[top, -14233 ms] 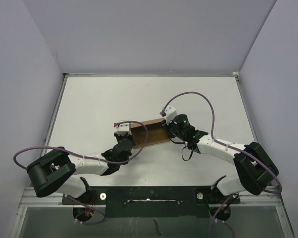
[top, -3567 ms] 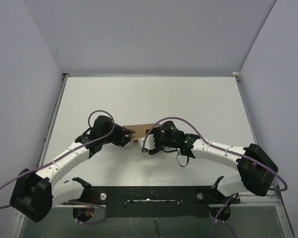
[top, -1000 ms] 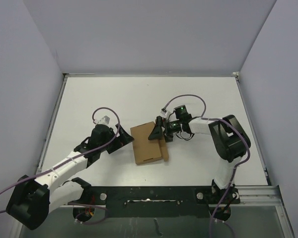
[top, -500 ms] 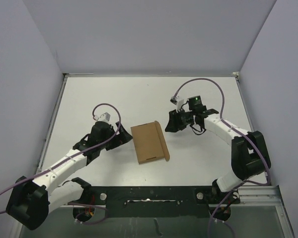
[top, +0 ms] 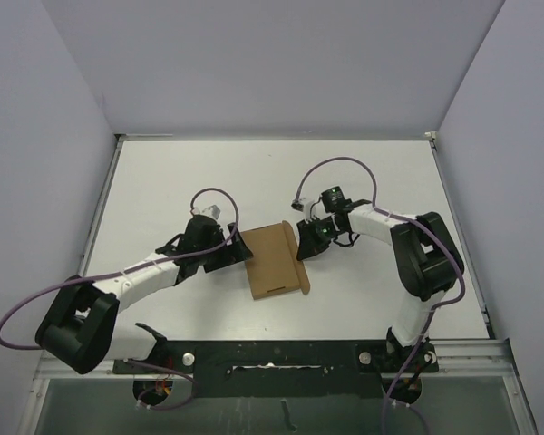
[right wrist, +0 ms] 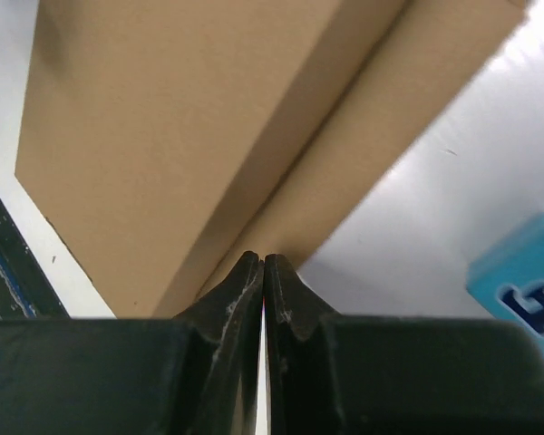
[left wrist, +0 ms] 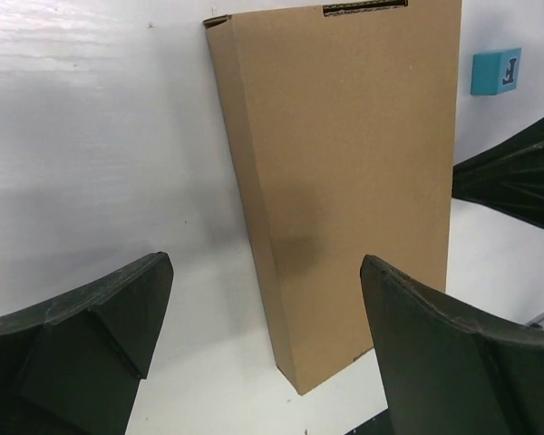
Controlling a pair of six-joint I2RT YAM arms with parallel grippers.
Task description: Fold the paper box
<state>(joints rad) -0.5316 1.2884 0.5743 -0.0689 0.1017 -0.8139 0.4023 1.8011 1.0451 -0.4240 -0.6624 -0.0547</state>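
1. worktop (top: 163, 181): white and flat. it carries the paper box (top: 274, 263) near its middle, between the two arms. the box lies flat as a slim brown rectangle, with a narrow strip showing along its right long side.
2. step in hand, as judged: pressing or tucking that right-side strip, with most of the folding apparently done. to do it well, steady the left long edge so the box cannot slide on the smooth worktop. then push along the crease, low and level, not down into the panel.
3. left end effector (top: 238, 251): jaws spread wide and holding nothing, at the box's left long edge. its wrist view shows the box lying ahead between the open jaws. it is well placed as a backstop.
4. right end effector (top: 306, 246): jaws pressed together with nothing between them. the tips aim at the seam where the top panel meets the strip. contact cannot be confirmed.
5. blue cube (left wrist: 495, 72): near the box's right side, not touching it. keep the push clear of it.
6. writing: no print is seen on the box. the cube face bears a dark mark that is not readable.
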